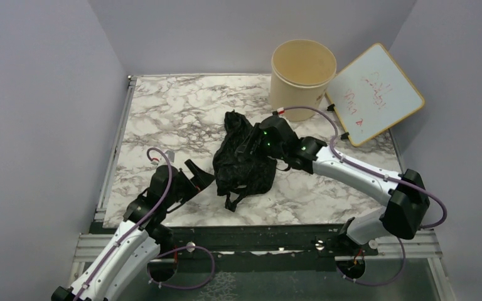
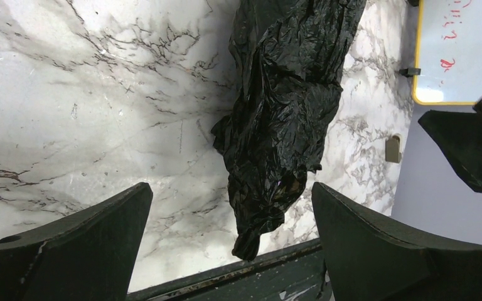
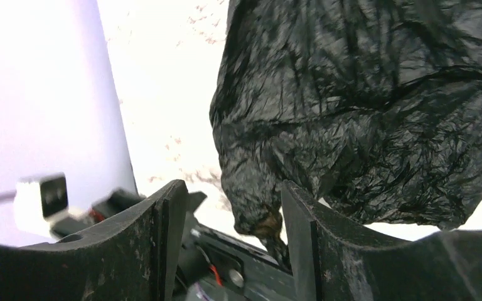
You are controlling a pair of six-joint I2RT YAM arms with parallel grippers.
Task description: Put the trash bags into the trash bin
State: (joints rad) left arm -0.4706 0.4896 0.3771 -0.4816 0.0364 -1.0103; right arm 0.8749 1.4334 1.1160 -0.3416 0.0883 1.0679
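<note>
Right gripper [image 3: 232, 191] half open over a fold of the black trash bag [image 1: 243, 170], crumpled on the tabletop [image 1: 176, 113]; left gripper [image 1: 196, 177] wide, empty, nearby. Apparently still approaching: firm pinch needed next, then a lift to the bin [image 1: 289, 94] behind.

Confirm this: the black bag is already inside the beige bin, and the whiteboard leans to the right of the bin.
Not right. The bag is not inside the bin. It is out on the marble table, in front of the bin, and the top view shows the bin's inside bare. The whiteboard does lean to the right of the bin.
</note>
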